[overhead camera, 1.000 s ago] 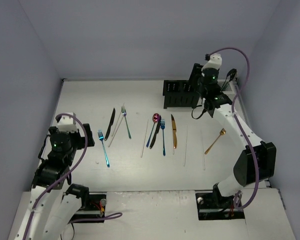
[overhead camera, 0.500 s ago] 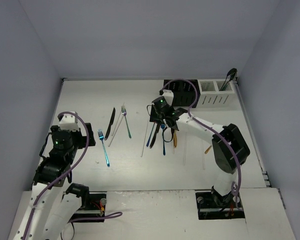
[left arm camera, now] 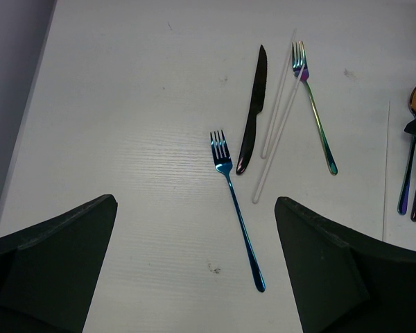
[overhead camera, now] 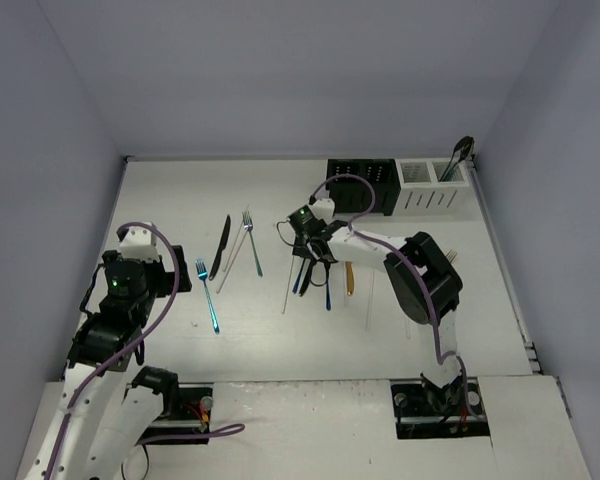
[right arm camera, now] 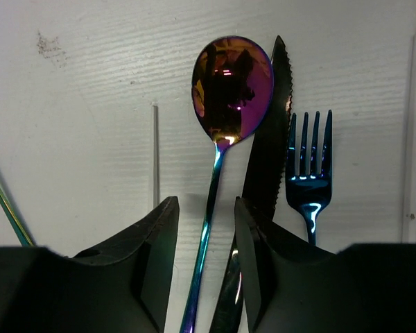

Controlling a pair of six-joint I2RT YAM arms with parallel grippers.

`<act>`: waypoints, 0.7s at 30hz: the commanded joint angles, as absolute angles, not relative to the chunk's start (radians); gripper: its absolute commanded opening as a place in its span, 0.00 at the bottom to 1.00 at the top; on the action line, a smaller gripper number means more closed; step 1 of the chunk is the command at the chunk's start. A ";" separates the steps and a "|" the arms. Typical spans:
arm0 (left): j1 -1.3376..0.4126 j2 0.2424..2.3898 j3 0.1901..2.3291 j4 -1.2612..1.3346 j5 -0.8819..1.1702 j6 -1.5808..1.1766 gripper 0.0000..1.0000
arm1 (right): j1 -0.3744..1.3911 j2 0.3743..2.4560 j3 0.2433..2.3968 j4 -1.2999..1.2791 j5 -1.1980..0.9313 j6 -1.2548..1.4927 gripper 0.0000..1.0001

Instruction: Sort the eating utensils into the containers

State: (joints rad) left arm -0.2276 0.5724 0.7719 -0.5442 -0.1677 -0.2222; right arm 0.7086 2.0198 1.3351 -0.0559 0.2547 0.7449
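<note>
My right gripper (right arm camera: 206,208) is open low over the table, its fingers (right arm camera: 156,250) on either side of the handle of an iridescent spoon (right arm camera: 232,87), with a gap on each side. A black knife (right arm camera: 270,146) and a blue fork (right arm camera: 308,173) lie just right of the spoon. My left gripper (left arm camera: 196,243) is open and empty above another blue fork (left arm camera: 237,208). Beyond it lie a black knife (left arm camera: 253,111), white chopsticks (left arm camera: 277,118) and an iridescent fork (left arm camera: 315,111). The black caddy (overhead camera: 363,185) and white caddy (overhead camera: 432,185) stand at the back right.
A dark utensil (overhead camera: 458,155) sticks out of the white caddy's right compartment. A gold utensil (overhead camera: 349,277) and a thin white chopstick (right arm camera: 410,139) lie right of the spoon cluster. Another thin stick (right arm camera: 154,152) lies left of the spoon. Walls enclose the table.
</note>
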 commanded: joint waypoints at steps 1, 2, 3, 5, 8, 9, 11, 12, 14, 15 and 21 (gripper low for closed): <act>-0.220 0.589 0.792 -0.509 -0.165 -0.236 0.97 | 0.716 2.036 1.406 -0.047 0.318 0.780 0.33; -0.221 0.589 0.792 -0.509 -0.165 -0.236 0.97 | 0.716 2.045 1.411 -0.048 0.320 0.780 0.32; -0.220 0.588 0.792 -0.508 -0.165 -0.236 0.97 | 0.716 2.054 1.414 -0.050 0.321 0.781 0.31; -0.221 0.586 0.792 -0.509 -0.164 -0.236 0.97 | 0.716 2.070 1.420 -0.053 0.324 0.785 0.29; -0.221 0.584 0.792 -0.511 -0.164 -0.236 0.97 | 0.716 2.088 1.425 -0.067 0.329 0.793 0.27; -0.221 0.584 0.792 -0.511 -0.164 -0.237 0.97 | 0.716 2.092 1.426 -0.074 0.332 0.794 0.26; -0.221 0.583 0.792 -0.511 -0.165 -0.238 0.97 | 0.716 2.098 1.427 -0.085 0.338 0.794 0.24; -0.221 0.583 0.792 -0.511 -0.166 -0.238 0.97 | 0.716 2.102 1.427 -0.091 0.342 0.793 0.22; -0.221 0.583 0.792 -0.509 -0.163 -0.238 0.98 | 0.716 2.111 1.437 -0.099 0.343 0.780 0.16; -0.221 0.583 0.792 -0.509 -0.163 -0.238 0.98 | 0.716 2.118 1.447 -0.106 0.345 0.770 0.12; -0.219 0.586 0.792 -0.509 -0.162 -0.238 0.97 | 0.716 2.154 1.505 -0.137 0.348 0.730 0.00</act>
